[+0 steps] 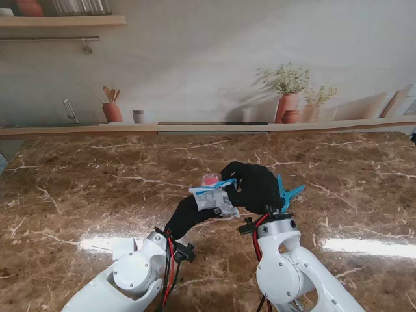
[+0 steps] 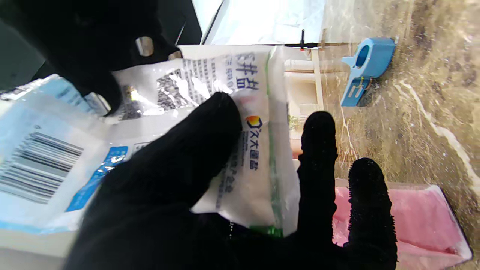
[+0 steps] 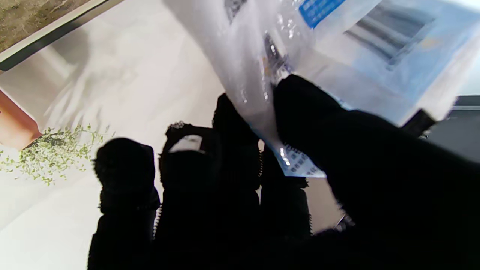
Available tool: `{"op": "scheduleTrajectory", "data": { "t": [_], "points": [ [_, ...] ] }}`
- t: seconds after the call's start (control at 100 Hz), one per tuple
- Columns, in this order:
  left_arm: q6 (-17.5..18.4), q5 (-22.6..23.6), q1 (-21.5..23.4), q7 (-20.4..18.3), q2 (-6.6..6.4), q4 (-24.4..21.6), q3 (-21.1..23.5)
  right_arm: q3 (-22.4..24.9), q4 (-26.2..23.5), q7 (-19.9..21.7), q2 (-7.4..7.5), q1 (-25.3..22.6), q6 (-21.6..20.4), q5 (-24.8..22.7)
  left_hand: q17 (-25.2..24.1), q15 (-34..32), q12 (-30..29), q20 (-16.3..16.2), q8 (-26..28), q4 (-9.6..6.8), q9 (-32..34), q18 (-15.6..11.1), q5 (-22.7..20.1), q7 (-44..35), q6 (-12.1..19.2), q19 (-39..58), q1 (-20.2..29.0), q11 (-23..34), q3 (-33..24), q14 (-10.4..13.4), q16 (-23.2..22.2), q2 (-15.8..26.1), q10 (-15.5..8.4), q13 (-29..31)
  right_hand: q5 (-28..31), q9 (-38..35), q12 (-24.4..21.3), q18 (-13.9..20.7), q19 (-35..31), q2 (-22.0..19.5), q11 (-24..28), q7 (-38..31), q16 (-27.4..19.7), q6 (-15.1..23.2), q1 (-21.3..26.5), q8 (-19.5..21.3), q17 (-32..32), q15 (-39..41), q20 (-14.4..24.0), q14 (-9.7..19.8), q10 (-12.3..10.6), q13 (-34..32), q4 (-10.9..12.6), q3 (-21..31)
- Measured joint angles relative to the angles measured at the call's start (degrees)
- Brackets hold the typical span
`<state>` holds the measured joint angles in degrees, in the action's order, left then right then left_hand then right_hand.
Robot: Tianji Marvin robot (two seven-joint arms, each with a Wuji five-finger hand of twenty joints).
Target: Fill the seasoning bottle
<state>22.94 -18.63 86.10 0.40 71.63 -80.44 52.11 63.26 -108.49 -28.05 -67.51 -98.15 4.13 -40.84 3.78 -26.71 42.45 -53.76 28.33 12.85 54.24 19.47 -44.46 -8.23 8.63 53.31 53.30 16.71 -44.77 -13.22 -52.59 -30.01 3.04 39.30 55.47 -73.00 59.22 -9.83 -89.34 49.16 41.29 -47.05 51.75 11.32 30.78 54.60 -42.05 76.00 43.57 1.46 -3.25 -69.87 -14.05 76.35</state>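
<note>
Both black-gloved hands are on one salt bag (image 1: 213, 197) above the marble table (image 1: 97, 188) — left hand (image 1: 192, 214) loose around one end, right hand (image 1: 255, 185) pinching the other. Pink-lidded seasoning bottle (image 1: 210, 179) sits just beyond; blue clip (image 1: 288, 192) lies right.

place: mock kitchen | brown marble counter (image 1: 97, 195) | printed backdrop (image 1: 214, 58) at top of frame w/ faucet, utensil pot (image 1: 112, 110), shelf (image 1: 62, 21), potted plants (image 1: 287, 97)
</note>
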Motion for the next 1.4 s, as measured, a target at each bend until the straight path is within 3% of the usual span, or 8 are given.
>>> {"op": "scheduleTrajectory", "data": {
  "t": [0.16, 0.44, 0.62, 0.79, 0.86, 1.08, 1.25, 1.4],
  "points": [
    [-0.2, 6.8, 0.6, -0.1, -0.95, -0.2, 1.9, 0.5, -0.1, -0.1, -0.43, -0.6, -1.2, 0.1, -6.8, 10.1, -18.5, 4.1, -10.2, -6.91, -21.9, -4.3, 9.6, -0.2, -2.5, -11.2, -12.6, -0.3, -3.7, 2.1, 12.2, -3.6, -2.0, -14.9, 2.1, -2.0, 2.1, -0.2, -0.9, 2.5, 1.7, 1.7, 0.1, -0.9, -0.4, 2.3, -1.8, 1.8, 0.6, 0.0, 0.0, -3.0, 0.7, 2.1],
    [1.1, 16.3, 5.4, 3.7, -3.1, -6.2, 7.6, 1.0, -2.2, 2.3, 0.37, -2.8, 0.3, -2.6, -8.7, 13.4, -21.0, 4.2, -13.4, -6.58, -28.3, -6.2, 12.9, -0.2, -3.0, -19.6, -15.5, -2.6, 2.9, 3.2, 15.7, -7.4, -2.1, -20.5, 2.8, -3.5, 2.1, -0.8, -2.8, 3.8, 2.8, 2.1, 0.1, -1.0, -0.7, 2.8, -3.7, 4.0, 0.7, 0.0, -0.1, -3.0, 1.9, 3.0],
    [2.6, 18.8, 6.8, 3.3, -3.97, -8.7, 9.1, -0.8, -1.6, 4.2, 0.7, -2.5, 0.3, -1.1, -5.4, 4.7, -18.0, -4.0, -6.9, -5.63, -14.5, -5.4, 1.9, -0.2, -3.0, -12.7, -15.9, 1.7, 4.0, 3.1, 6.3, -7.4, -2.1, -8.4, 2.8, -3.5, 1.8, -0.8, -2.9, 3.8, 3.1, 2.1, 0.1, -1.0, -0.7, 2.8, -4.2, 4.1, 0.7, 0.0, -0.1, -3.0, 1.9, 3.0],
    [2.0, 16.7, 7.1, -0.5, -4.78, -9.2, 9.5, -2.9, 1.6, 6.0, 0.65, -1.4, -0.3, 3.8, 2.3, -7.9, -3.6, -9.7, -8.7, -4.57, 3.1, -4.4, -2.8, -0.3, -2.0, 4.6, -4.0, 2.5, 3.5, 0.8, -3.1, -1.6, -0.7, 6.3, 2.8, -3.9, 0.3, -0.8, -2.9, 3.9, 3.1, 2.1, 0.1, -1.0, -0.7, 2.2, -5.2, 4.1, 0.6, 0.0, -0.1, -3.0, 1.9, 3.0],
    [1.0, 13.7, 7.1, -3.5, -5.08, -9.1, 9.8, -2.9, 2.0, 9.0, 0.64, -1.4, -0.3, 5.3, 6.6, -12.5, -1.1, -10.2, -9.1, -3.85, 7.7, -4.1, -4.4, -0.3, -6.6, 10.4, -2.5, 1.0, 1.9, -0.4, -4.5, -1.5, 0.6, 10.6, 2.8, -4.2, -0.3, -0.8, -2.9, 3.9, 3.1, 1.8, 0.1, -1.2, -0.7, 1.5, -5.7, 4.1, -0.6, 0.0, -0.1, -3.0, 1.9, 3.1],
    [-4.7, 10.5, 6.4, -11.5, -6.52, -7.2, 9.9, -4.5, 4.9, 11.3, 0.83, -0.9, 0.7, 9.4, 17.2, -23.6, -3.3, -10.8, -0.1, -1.57, 9.3, -0.3, -3.4, -0.4, -6.2, 24.2, -1.8, 6.7, 0.2, -1.3, -5.3, 1.5, 1.4, 20.0, 2.9, -4.5, -3.0, -0.8, -2.9, 4.6, 4.1, 1.0, 0.1, -1.3, -0.7, -0.8, -7.8, 4.2, -2.0, 0.0, -0.2, -3.6, 1.9, 3.3],
    [-8.3, 10.9, 5.8, -13.2, -6.95, -5.8, 9.5, -5.7, 7.2, 13.9, 0.74, 0.2, 3.7, 12.6, 18.4, -27.5, -8.1, -10.8, 8.0, 0.04, 9.3, 1.3, -0.8, -2.7, -6.9, 27.6, 2.6, 11.6, 8.5, -1.8, -5.7, 6.0, 2.2, 21.5, 2.8, -4.8, -6.1, -0.8, -3.0, 5.1, 4.6, 0.3, -0.5, -0.9, -0.7, -2.4, -10.3, 4.3, -4.2, 0.0, -0.2, -3.6, 1.9, 3.4],
    [-10.6, 20.0, 5.8, -10.0, -6.97, -6.4, 9.2, -6.7, 9.9, 13.7, 0.2, 1.2, 4.9, 14.9, 18.4, -28.7, -8.0, -10.8, 11.7, 0.11, 9.2, 1.5, 1.3, -3.8, -4.6, 27.6, 5.2, 12.3, 15.6, -1.8, -6.7, 9.6, 1.5, 21.5, 2.8, -4.8, -8.0, -0.8, -3.0, 5.3, 4.6, 0.3, -0.7, -0.9, -0.7, -3.3, -10.8, 4.3, -4.9, 0.0, -0.2, -3.6, 1.9, 3.4]
  ]
}}
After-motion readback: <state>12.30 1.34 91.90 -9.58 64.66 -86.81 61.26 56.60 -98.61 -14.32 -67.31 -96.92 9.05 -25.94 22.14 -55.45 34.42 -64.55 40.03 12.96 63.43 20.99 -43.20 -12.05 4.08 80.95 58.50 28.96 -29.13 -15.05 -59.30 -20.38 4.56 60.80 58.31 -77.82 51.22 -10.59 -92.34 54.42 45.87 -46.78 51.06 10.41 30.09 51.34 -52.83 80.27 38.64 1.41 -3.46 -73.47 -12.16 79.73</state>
